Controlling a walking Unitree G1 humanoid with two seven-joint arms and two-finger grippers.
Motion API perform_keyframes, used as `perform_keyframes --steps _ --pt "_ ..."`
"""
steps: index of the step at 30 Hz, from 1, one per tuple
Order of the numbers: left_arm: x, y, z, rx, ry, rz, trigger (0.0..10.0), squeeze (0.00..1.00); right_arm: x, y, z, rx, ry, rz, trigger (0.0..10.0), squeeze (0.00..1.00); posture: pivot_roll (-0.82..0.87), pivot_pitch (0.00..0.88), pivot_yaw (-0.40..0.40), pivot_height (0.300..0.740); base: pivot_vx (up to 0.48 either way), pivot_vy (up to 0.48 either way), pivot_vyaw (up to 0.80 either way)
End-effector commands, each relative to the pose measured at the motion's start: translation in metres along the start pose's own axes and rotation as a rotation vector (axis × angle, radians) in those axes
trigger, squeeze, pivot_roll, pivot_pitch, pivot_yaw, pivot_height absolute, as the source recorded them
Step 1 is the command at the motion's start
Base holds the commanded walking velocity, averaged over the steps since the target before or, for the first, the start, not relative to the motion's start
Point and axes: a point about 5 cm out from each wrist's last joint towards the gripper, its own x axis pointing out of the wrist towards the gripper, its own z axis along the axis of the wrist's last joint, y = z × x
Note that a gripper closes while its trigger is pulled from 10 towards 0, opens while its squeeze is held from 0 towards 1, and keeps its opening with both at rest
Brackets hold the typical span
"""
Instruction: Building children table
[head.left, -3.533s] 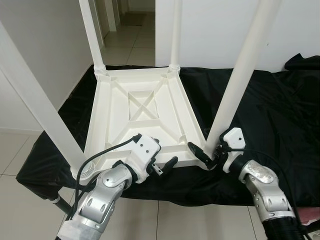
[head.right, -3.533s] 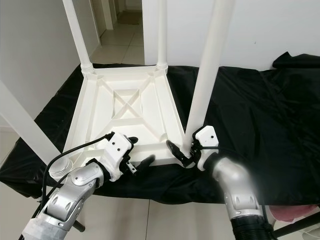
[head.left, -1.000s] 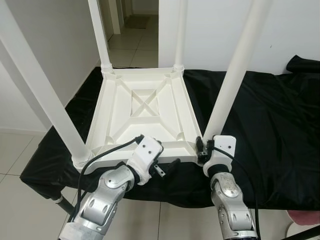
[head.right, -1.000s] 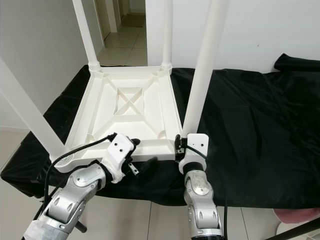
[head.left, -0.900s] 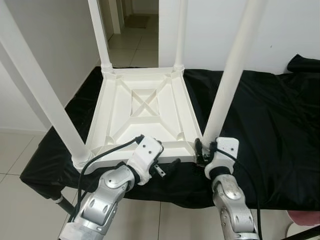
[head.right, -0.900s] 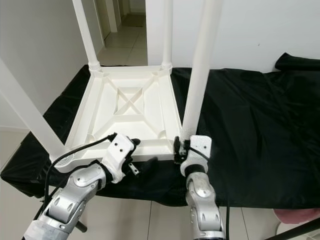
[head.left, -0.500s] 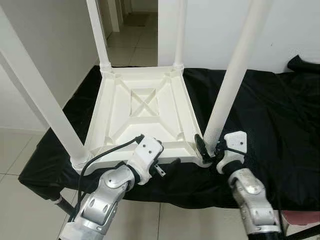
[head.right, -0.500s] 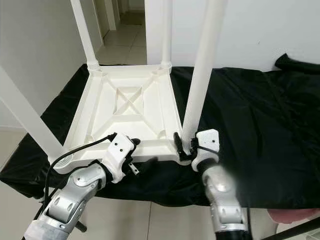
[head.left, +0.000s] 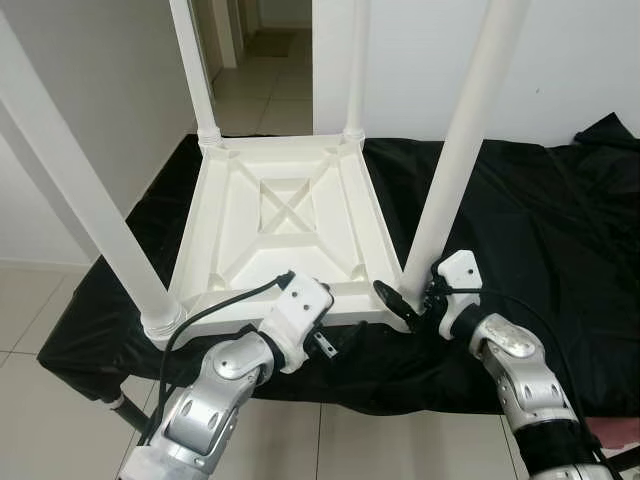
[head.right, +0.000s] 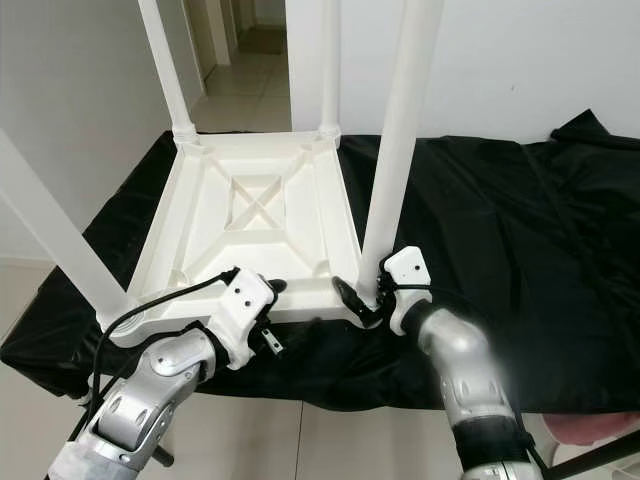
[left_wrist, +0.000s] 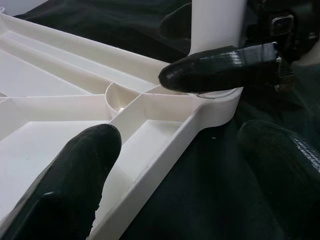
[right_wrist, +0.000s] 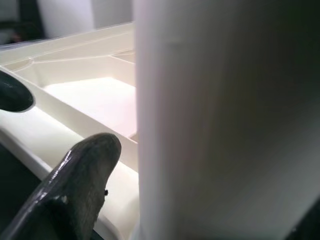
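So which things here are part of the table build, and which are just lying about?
Part of the job:
- upturned white table top
- four white legs, e.g. near-right leg
- right gripper at that leg's base
- left gripper at the top's near edge

Lying about:
- black cloth underneath
- pink object on the floor

2 silver arms, white wrist housings, black cables, black-fingered tools.
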Motion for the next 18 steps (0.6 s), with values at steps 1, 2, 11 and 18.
perform_keyframes --steps 1,2,11,18 --pt "0.001 -0.003 0.002 0.007 -0.001 -0.041 10.0 0.0 0.006 -0.001 -0.001 -0.01 0.006 0.041 10.0 0.0 -0.02 0.0 0.05 0.74 0.0 0.0 0.0" --pt "0.003 -0.003 0.001 0.016 0.0 -0.037 10.0 0.0 0.008 -0.002 -0.002 -0.009 0.01 0.047 9.1 0.0 -0.02 0.0 0.049 0.74 0.0 0.0 0.0" --pt "0.005 0.0 0.003 0.004 -0.005 -0.014 10.0 0.0 0.014 -0.003 -0.003 0.002 0.002 0.073 5.6 0.0 -0.02 0.0 0.052 0.74 0.0 0.0 0.0" --pt "0.006 0.003 0.0 0.048 0.01 0.016 10.0 0.0 0.006 -0.005 -0.012 0.025 0.001 0.071 0.0 0.0 -0.03 0.0 0.051 0.74 0.0 0.0 0.0"
